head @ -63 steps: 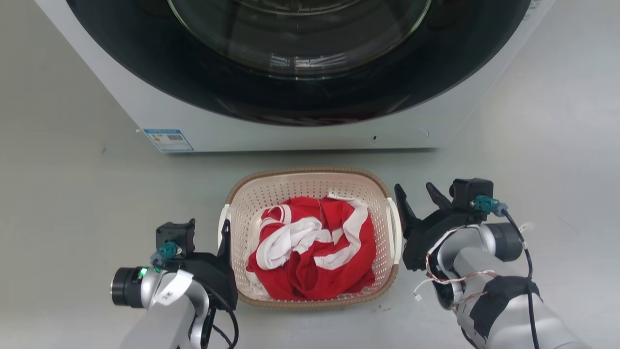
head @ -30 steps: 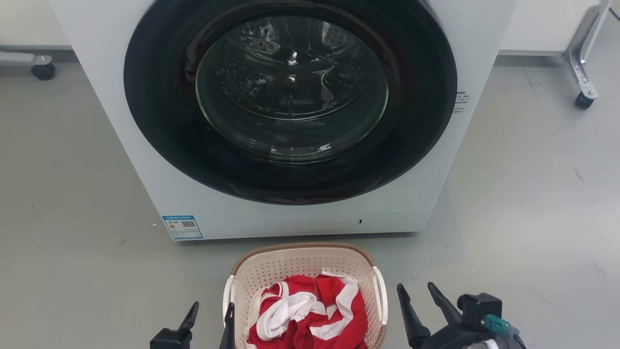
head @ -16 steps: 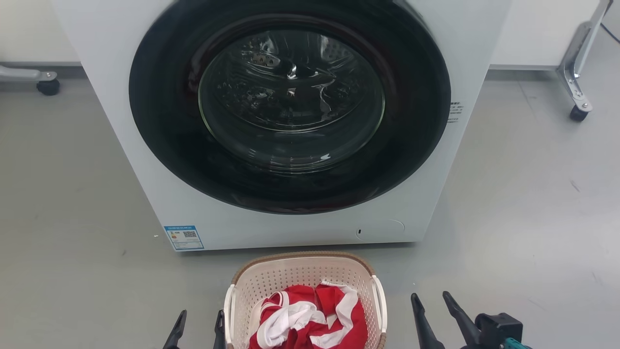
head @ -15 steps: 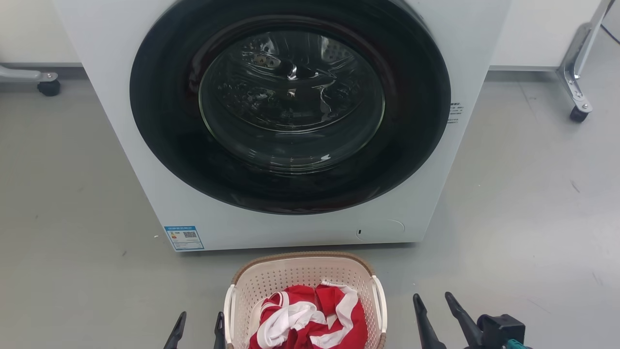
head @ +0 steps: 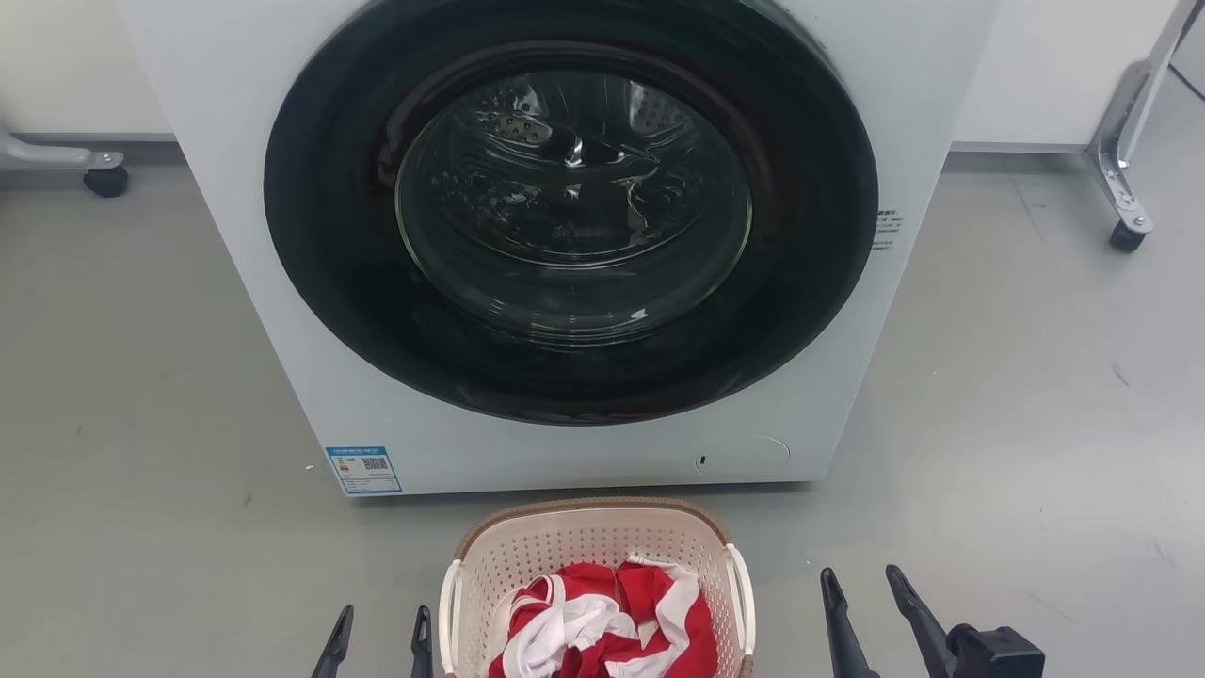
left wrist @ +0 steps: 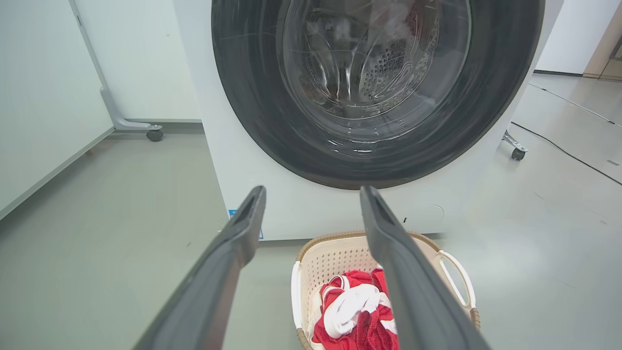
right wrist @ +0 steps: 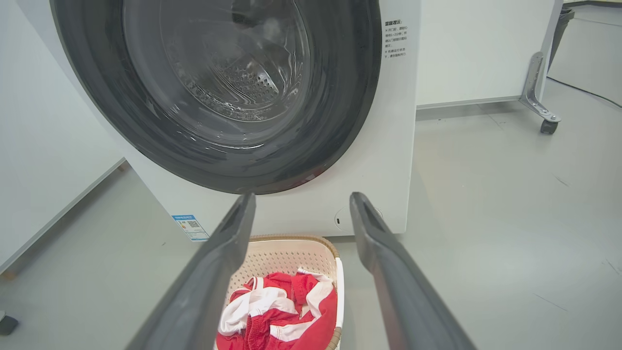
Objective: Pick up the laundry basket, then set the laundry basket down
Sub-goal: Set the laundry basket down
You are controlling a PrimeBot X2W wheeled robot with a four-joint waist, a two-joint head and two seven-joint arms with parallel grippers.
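Evidently set down, the laundry basket [head: 527,551] stood on the grey floor [head: 141,424] before the washing machine [head: 424,452], with a red-and-white garment [head: 602,650] inside. The left gripper [head: 381,633] and right gripper [head: 861,603] flanked it, both spread and empty. Both were farther from its handles than two seconds earlier, and the head view had lifted.

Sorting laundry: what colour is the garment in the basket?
Garment: red with white bands; right wrist view.

So the laundry basket [head: 565,544], clothes [head: 602,636] in it, sits near me on the floor [head: 141,424], washing machine [head: 584,457] just behind, my left gripper [head: 384,614] and right gripper [head: 859,573] either side.
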